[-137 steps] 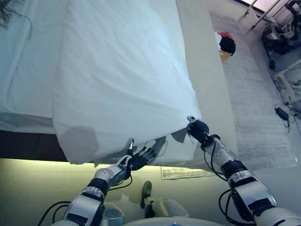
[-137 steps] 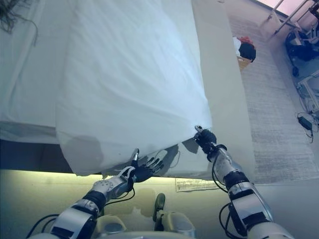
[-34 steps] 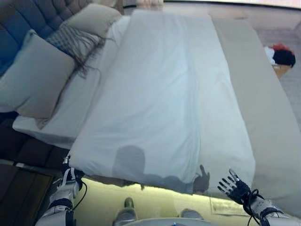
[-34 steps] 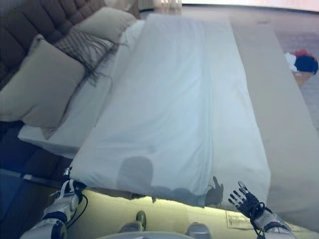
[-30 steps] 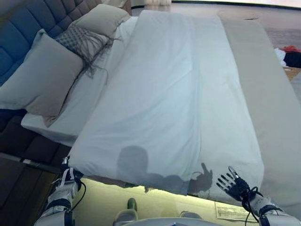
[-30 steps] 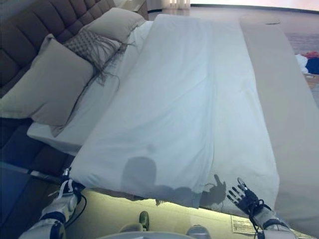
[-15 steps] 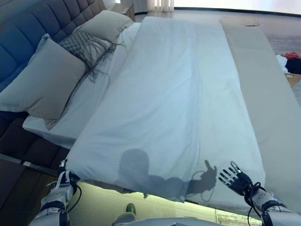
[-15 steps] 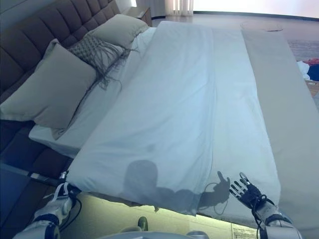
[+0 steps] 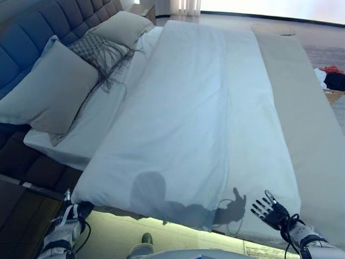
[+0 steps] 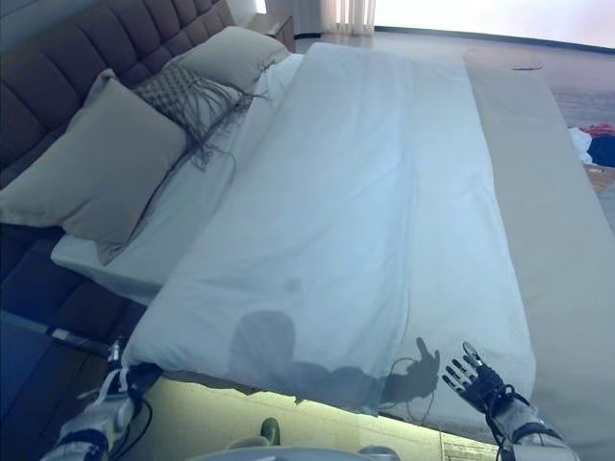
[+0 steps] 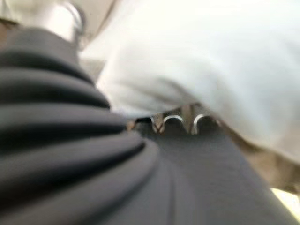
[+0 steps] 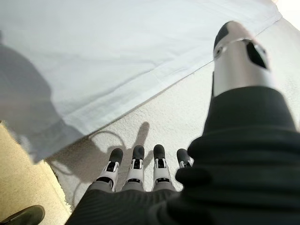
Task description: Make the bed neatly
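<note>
A white duvet (image 9: 188, 118) lies spread along the bed from the near edge to the far end. My left hand (image 9: 71, 215) is at its near left corner, below the mattress edge. In the left wrist view its fingers (image 11: 174, 123) curl up into the white cloth (image 11: 211, 56). My right hand (image 9: 272, 209) is open with fingers spread, just past the duvet's near right corner. It hovers over the pale sheet (image 12: 154, 117) and holds nothing.
Two grey pillows (image 9: 51, 91) (image 9: 121, 27) and a fringed cushion (image 9: 97, 51) lean on the tufted headboard (image 9: 27, 38) at the left. A beige cover (image 9: 307, 118) runs along the bed's right side. Clothes (image 9: 331, 78) lie on the floor beyond.
The view has shifted since 4.6 s ago, when the right hand gripped the duvet's corner; it is now open and free. In the last second the left hand sank slightly, still at its corner.
</note>
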Motion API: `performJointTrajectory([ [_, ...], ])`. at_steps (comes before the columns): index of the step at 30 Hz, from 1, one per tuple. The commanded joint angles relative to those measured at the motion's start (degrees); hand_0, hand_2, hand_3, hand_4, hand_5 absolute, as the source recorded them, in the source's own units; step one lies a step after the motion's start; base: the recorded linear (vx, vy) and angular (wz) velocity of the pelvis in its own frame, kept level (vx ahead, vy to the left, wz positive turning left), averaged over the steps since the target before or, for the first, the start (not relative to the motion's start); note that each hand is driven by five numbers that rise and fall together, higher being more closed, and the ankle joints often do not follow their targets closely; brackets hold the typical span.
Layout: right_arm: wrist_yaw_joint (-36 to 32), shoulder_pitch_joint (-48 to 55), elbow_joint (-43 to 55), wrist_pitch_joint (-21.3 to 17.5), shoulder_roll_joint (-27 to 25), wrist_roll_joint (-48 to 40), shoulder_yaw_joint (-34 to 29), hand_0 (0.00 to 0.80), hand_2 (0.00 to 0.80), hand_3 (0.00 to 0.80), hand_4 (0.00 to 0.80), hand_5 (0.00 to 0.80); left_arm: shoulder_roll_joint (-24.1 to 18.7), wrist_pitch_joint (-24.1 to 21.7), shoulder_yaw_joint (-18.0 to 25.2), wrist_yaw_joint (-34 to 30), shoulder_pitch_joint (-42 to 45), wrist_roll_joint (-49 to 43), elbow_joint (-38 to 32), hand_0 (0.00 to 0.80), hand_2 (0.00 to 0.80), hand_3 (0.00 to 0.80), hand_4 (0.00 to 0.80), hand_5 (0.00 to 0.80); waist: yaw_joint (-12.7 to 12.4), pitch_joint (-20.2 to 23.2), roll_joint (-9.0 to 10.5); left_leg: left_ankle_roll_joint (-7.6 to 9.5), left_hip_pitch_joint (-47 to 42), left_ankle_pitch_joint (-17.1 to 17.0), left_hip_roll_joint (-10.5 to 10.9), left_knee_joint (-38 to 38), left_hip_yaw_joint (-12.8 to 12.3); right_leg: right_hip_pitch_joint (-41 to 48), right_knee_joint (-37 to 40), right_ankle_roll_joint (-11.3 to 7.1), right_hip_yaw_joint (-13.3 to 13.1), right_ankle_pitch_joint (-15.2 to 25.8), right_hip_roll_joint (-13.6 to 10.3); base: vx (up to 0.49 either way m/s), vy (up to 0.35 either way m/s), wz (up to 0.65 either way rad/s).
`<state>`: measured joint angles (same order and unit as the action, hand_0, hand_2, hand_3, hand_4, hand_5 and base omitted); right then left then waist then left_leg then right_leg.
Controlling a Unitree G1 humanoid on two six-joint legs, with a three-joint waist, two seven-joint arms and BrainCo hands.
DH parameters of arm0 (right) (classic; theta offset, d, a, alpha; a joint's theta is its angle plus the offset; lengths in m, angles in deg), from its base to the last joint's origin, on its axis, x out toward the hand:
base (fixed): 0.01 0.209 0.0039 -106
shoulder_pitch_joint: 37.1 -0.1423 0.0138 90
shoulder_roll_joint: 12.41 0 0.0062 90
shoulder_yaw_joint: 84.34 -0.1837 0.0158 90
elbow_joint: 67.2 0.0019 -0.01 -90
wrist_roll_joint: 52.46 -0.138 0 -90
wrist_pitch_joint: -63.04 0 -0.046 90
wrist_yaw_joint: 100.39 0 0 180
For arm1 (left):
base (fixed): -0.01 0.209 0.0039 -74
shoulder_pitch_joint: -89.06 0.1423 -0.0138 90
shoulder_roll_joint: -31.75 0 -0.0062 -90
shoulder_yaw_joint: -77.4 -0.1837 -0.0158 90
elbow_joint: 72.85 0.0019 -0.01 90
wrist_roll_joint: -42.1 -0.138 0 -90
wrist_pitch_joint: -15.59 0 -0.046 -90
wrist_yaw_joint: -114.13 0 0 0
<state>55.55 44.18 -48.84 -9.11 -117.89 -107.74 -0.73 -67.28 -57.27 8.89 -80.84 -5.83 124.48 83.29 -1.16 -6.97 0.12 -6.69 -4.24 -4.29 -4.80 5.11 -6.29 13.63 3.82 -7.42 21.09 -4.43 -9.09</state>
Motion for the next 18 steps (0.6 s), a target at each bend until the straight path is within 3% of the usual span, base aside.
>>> performJointTrajectory([
  [1,-0.36,-1.89,-2.32,-0.35,0.14,-1.36,-3.37,0.0,0.0,0.0,0.0,0.0,-2.65,0.32,3.67,-4.63,3.55,-5.36,1.8,0.0,0.0,0.0,0.0,0.0,-5.59,-0.32,-0.37,1.35,-2.15,8.0,-0.63,-4.28,-3.46,-5.52,-1.35,-3.4,-1.46,5.13,-5.12,0.029,-0.007,0.04],
  [12,-1.02,-0.74,-2.52,0.04,0.28,-2.11,-5.26,0.0,0.0,0.0,0.0,0.0,-0.3,8.17,1.18,-19.05,11.12,-20.28,7.33,0.0,0.0,0.0,0.0,0.0,-7.76,-1.65,0.22,1.92,-1.52,8.33,-0.54,-4.98,-2.8,-5.56,-1.79,-3.55,-0.86,5.46,-5.33,0.01,-0.005,0.06],
  [18,-0.97,-0.32,-1.41,-0.03,1.13,-2.13,-4.04,0.0,0.0,0.0,0.0,0.0,-0.1,12.02,-4.96,-32.48,10.6,-21.83,0.79,0.0,0.0,0.0,0.0,0.0,-7.61,-2.03,-0.09,1.96,-1.56,8.25,-0.58,-4.96,-2.85,-5.7,-2.2,-3.6,-0.84,5.62,-5.51,0.003,0.007,0.19],
])
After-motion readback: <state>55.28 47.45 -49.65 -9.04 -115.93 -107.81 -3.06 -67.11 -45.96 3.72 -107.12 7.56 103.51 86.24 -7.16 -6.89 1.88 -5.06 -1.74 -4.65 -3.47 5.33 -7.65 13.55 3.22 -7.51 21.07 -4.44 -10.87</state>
